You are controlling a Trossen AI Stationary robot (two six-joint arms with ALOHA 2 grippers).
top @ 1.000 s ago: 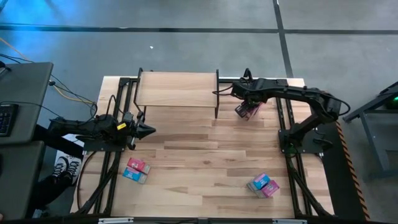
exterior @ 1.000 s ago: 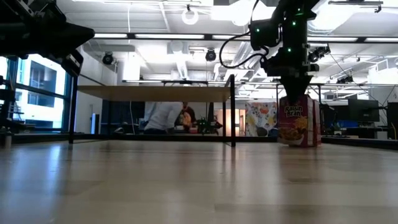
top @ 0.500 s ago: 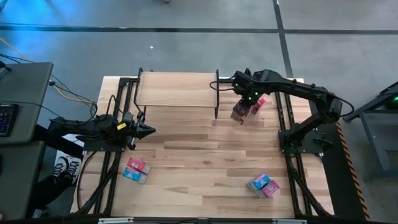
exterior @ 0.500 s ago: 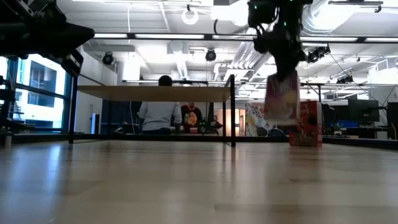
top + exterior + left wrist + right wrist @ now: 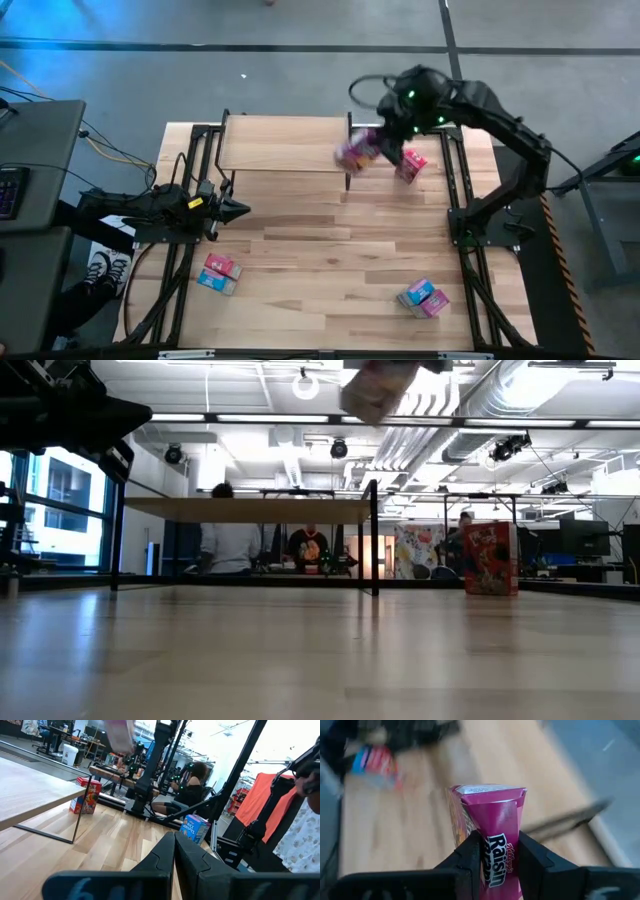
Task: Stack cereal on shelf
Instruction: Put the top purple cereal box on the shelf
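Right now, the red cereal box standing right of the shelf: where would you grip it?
Probably from above, across its narrow sides near the top. The red cereal box stands upright beside the shelf, its top and sides clear. The right gripper is already holding a Raisin Bran box.

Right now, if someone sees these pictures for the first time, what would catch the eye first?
First, the right hand, high over the shelf's right end, pinching a magenta Raisin Bran box in the air. Next, a red cereal box standing alone on the table just right of the shelf. The left hand waits shut at the table's left side, and two pairs of boxes lie near the front edge.
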